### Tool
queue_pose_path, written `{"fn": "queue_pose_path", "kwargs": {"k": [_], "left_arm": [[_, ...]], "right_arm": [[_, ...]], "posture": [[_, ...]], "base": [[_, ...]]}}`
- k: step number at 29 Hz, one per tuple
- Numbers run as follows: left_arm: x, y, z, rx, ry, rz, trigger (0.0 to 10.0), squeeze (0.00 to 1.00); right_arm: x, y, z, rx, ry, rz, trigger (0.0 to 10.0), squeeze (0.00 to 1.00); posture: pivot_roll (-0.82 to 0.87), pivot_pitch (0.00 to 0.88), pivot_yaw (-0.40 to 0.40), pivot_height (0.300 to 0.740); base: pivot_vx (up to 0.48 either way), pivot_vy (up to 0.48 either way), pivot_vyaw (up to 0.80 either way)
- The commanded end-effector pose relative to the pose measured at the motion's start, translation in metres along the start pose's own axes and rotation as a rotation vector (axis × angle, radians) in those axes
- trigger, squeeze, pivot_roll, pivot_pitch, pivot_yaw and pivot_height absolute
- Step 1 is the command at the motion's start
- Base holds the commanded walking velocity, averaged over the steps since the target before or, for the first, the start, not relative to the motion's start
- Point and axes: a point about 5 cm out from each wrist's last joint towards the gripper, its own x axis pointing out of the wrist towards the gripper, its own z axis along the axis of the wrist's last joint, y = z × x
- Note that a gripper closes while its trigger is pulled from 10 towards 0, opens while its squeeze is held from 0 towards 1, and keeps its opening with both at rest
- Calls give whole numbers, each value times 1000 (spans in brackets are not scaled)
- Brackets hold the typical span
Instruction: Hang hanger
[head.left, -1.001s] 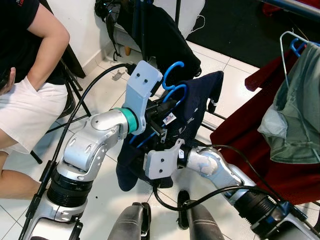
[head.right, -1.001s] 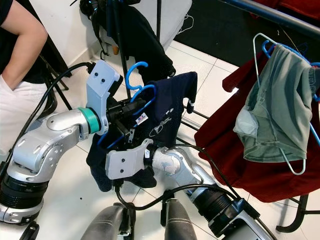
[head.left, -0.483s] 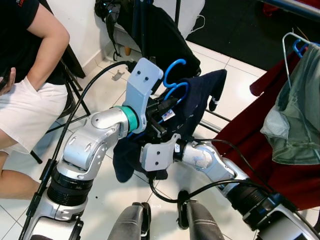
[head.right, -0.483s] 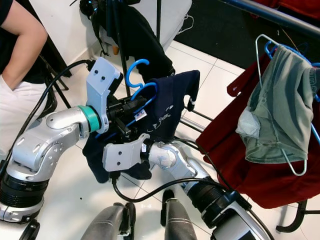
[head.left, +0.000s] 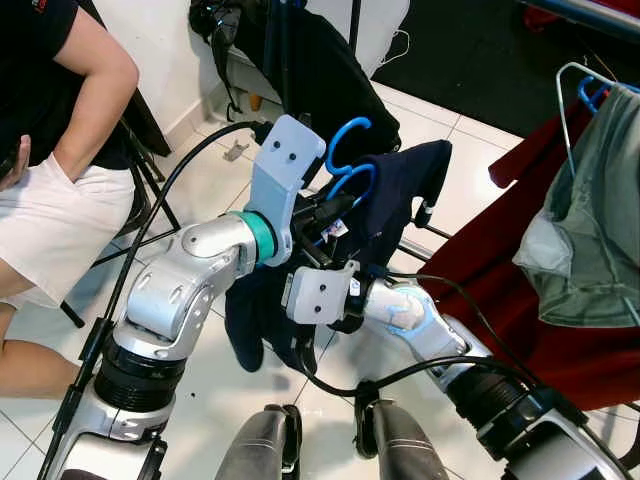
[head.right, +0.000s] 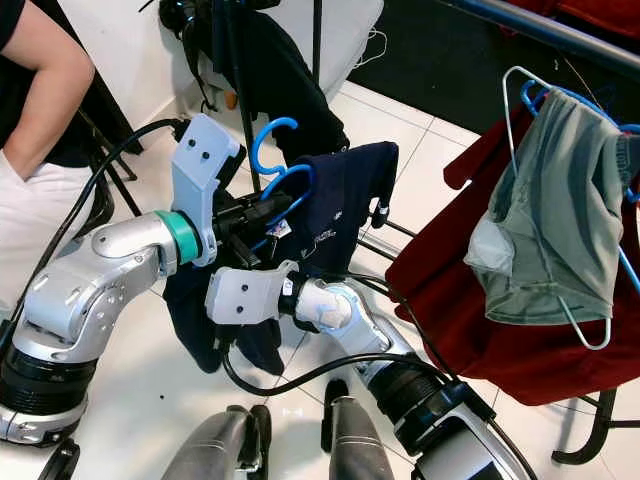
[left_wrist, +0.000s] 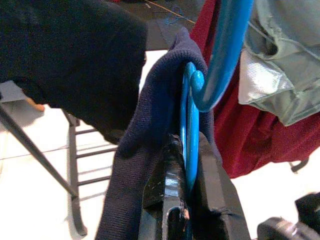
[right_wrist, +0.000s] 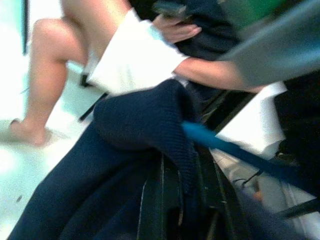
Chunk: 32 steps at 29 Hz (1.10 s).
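**Above the white tiles, a hanger not yet on any rail**

At the far left sat a person in white shorts (head.left: 50, 225). Beside them, the left gripper (left_wrist: 186, 210) was clamped on the blue plastic hanger (head.left: 345, 160), carrying a dark navy knitted garment (head.left: 395, 200), hook free in the air. Below it, the right gripper (right_wrist: 182, 197) pinched that garment's fabric. Farther right hung a red cloth (head.left: 520, 290) and a grey-green garment (head.left: 590, 240), with the dark rail (head.right: 545, 25) above. Hanging seemingly remained undone; the hook had to reach a rail.
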Motion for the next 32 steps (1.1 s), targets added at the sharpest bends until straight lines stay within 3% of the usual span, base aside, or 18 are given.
{"fn": "queue_pose_path", "kwargs": {"k": [1, 5, 8, 11, 14, 18, 23, 26, 30, 31, 32], "left_arm": [[0, -2, -8, 0, 23, -18, 10000, 0], [-1, -1, -10, 3, 32, -11, 10000, 0], [-4, 4, -16, 4, 52, 1, 10000, 0], [-9, 10, -20, 1, 74, 8, 10000, 0], [-11, 10, -20, -3, 74, 4, 10000, 0], [-13, 7, -18, -6, 70, -18, 10000, 0], [-12, 6, -17, -5, 63, -26, 10000, 0], [-11, 7, -17, -2, 60, -28, 10000, 0], [-12, 7, -17, 3, 63, -31, 10000, 0], [-12, 6, -18, 8, 67, -36, 10000, 0], [-12, 6, -18, 8, 67, -36, 10000, 0]], "right_arm": [[-2, -19, 14, 26, -66, -96, 0, 0], [-3, -24, 18, 35, -81, -116, 0, 0], [-13, -38, 23, 73, -96, -177, 0, 0], [-37, -58, 18, 157, -85, -302, 0, 0], [-44, -63, 12, 174, -61, -347, 0, 0], [-61, -77, 0, 225, -2, -499, 0, 0], [-58, -67, -3, 244, 17, -464, 0, 0], [-63, -72, -7, 322, 27, -599, 0, 0], [-67, -78, -11, 369, 34, -670, 0, 0], [-61, -70, -4, 362, 1, -575, 0, 0], [-61, -70, -4, 362, 1, -575, 0, 0]], "posture": [[1, 210, 100, 740], [1, 210, 100, 740], [-3, 214, 105, 740], [-3, 214, 105, 740], [-7, 217, 108, 740], [-7, 217, 108, 740], [-7, 211, 109, 740], [-3, 203, 111, 740], [-1, 199, 114, 740], [-2, 197, 118, 740], [-2, 197, 118, 740]], "base": [[0, 0, 0], [0, 0, 0], [0, 0, 0], [0, 0, 0], [0, 0, 0], [0, 0, 0], [0, 0, 0], [0, 0, 0], [0, 0, 0], [0, 0, 0], [0, 0, 0]]}}
